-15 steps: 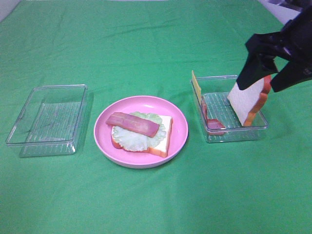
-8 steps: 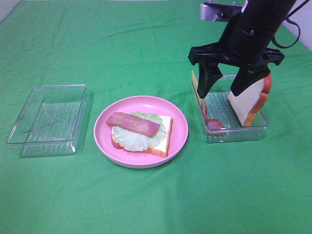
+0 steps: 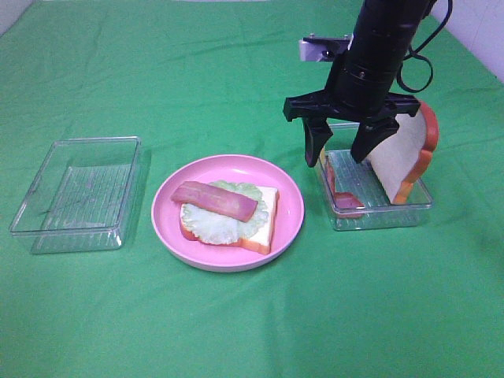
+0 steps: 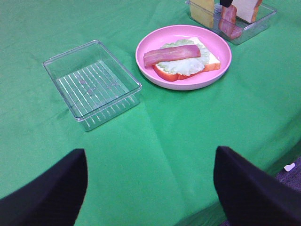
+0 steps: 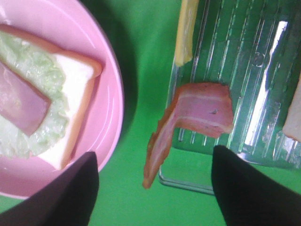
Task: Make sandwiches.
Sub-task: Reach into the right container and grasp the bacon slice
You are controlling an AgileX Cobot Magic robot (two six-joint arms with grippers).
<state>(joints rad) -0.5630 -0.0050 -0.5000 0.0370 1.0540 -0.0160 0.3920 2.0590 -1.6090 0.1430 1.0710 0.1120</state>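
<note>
A partly built sandwich (image 3: 228,213) lies on the round pink plate (image 3: 293,206): one bread slice, lettuce, and a bacon strip on top. It also shows in the left wrist view (image 4: 183,59) and the right wrist view (image 5: 70,94). My right gripper (image 3: 335,157) is open and empty, pointing down over the left end of the right tray (image 3: 386,216). Under it in the right wrist view (image 5: 153,188) lie a curled bacon strip (image 5: 197,113), draped over the tray's edge, and a yellow cheese square (image 5: 186,28). A second bread slice (image 3: 402,161) leans in the tray. My left gripper (image 4: 148,188) is open and empty.
An empty clear tray (image 3: 79,193) stands left of the plate, also seen in the left wrist view (image 4: 91,82). Everything rests on a green cloth (image 3: 236,331). The table's front edge shows in the left wrist view (image 4: 282,160).
My right arm has swung left, from the tray's right side to above its left end, near the bacon and cheese. The gripper stays open. The food has not moved.
</note>
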